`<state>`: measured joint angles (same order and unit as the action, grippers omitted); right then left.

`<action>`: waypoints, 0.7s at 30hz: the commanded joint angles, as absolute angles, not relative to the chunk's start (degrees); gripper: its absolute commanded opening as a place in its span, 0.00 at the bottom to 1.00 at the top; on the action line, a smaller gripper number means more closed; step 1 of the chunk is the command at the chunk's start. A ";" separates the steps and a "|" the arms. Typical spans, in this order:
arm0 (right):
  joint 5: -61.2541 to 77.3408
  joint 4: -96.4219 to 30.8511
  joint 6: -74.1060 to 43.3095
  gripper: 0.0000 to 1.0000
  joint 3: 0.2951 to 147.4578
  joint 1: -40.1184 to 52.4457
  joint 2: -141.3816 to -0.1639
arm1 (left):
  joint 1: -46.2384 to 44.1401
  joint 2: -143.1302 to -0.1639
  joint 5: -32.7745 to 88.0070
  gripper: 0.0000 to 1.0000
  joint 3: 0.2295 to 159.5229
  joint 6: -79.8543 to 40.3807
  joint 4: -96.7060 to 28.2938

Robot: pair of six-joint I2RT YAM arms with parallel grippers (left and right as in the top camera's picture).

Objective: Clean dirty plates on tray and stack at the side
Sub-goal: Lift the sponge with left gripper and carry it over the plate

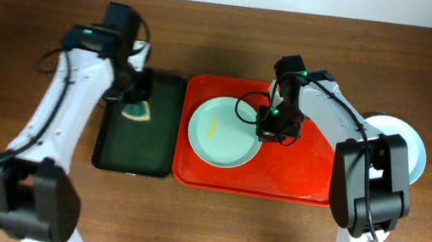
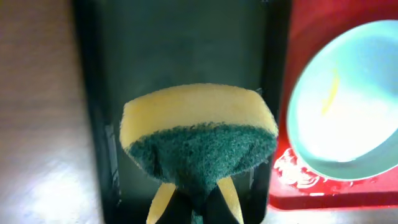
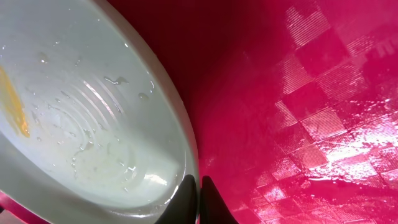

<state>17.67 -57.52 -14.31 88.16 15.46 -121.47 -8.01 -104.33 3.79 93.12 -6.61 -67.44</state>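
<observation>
A pale blue-green plate [image 1: 223, 131] with a yellowish smear lies on the left half of the red tray [image 1: 303, 173]. My right gripper [image 1: 271, 125] is shut on the plate's right rim; in the right wrist view the fingertips [image 3: 199, 190] pinch the rim of the plate [image 3: 81, 112] over the red tray [image 3: 298, 93]. My left gripper [image 1: 138, 96] is shut on a yellow and green sponge [image 2: 199, 134] and holds it over the dark green tray [image 2: 174, 43]. The plate [image 2: 348, 106] shows at the right of the left wrist view.
The dark green tray [image 1: 157, 142] lies right beside the red tray's left edge. Round pale plates [image 1: 410, 141] sit on the wooden table right of the red tray, partly hidden by my right arm. The red tray's surface looks wet.
</observation>
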 commanded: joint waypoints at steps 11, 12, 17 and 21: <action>18.46 -58.26 -13.54 0.04 87.64 16.12 -122.19 | -21.61 -118.91 13.13 0.00 93.89 -10.92 -54.43; 18.46 -58.28 -13.54 0.04 87.64 16.12 -122.19 | -22.20 -119.46 13.13 0.00 93.89 -10.94 -53.89; 18.46 -58.24 -13.52 0.04 87.64 16.12 -122.19 | -24.40 -121.93 11.73 0.00 93.89 -12.73 -53.54; 18.46 -58.22 -13.54 0.04 87.64 16.12 -122.19 | -24.88 -123.37 10.20 0.00 93.84 -15.46 -52.29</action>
